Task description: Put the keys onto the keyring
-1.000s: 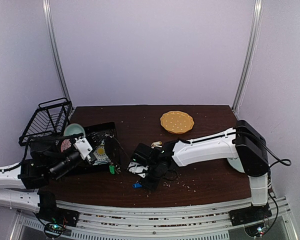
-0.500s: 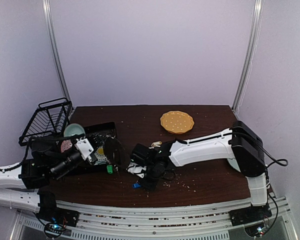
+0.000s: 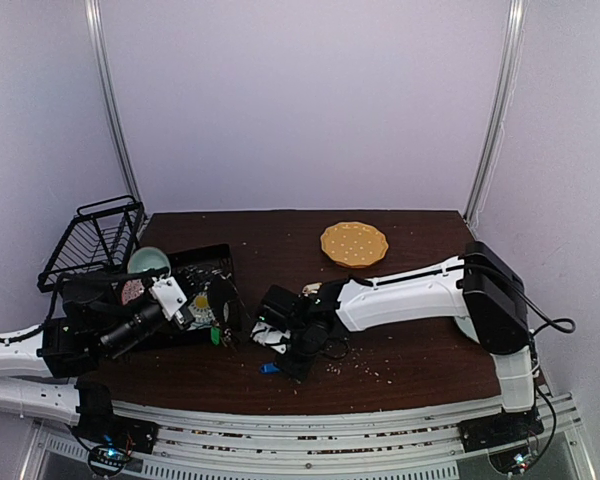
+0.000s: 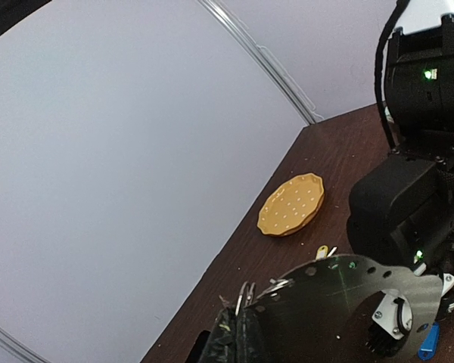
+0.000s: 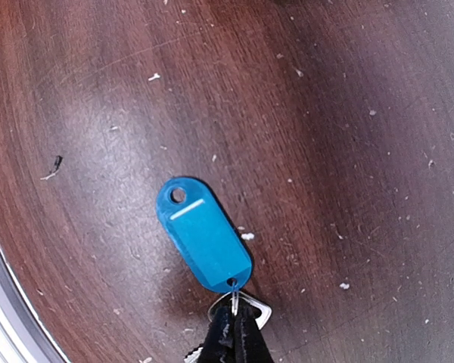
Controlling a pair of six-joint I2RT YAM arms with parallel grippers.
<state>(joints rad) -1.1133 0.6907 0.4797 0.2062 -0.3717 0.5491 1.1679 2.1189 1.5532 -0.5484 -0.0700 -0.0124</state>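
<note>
My left gripper [image 3: 212, 312] is shut on the keyring [image 4: 247, 293], a thin grey wire ring seen edge-on at its fingertips [image 4: 238, 336]. A dark round disc with small rim holes [image 4: 340, 299] stands right in front of it. A green-tagged key [image 3: 215, 335] hangs below the left gripper. My right gripper [image 5: 233, 336] is shut on the head of a silver key [image 5: 251, 308] with a blue tag [image 5: 203, 238], low over the table near its front edge; the blue tag also shows in the top view [image 3: 268, 368]. A cream-tagged key [image 3: 312, 288] lies behind the right gripper [image 3: 292, 352].
An orange dotted plate [image 3: 354, 243] sits at the back of the table. A black wire basket [image 3: 92, 240], a pale green bowl [image 3: 150, 260] and a black tray [image 3: 208, 262] crowd the left side. White scraps [image 3: 272, 336] lie to the right of the right gripper. Crumbs dot the wood.
My right gripper has shifted a little left with the blue-tagged key. The ring and dark disc in my left gripper have turned more edge-on, and the green tag has swung slightly left.
</note>
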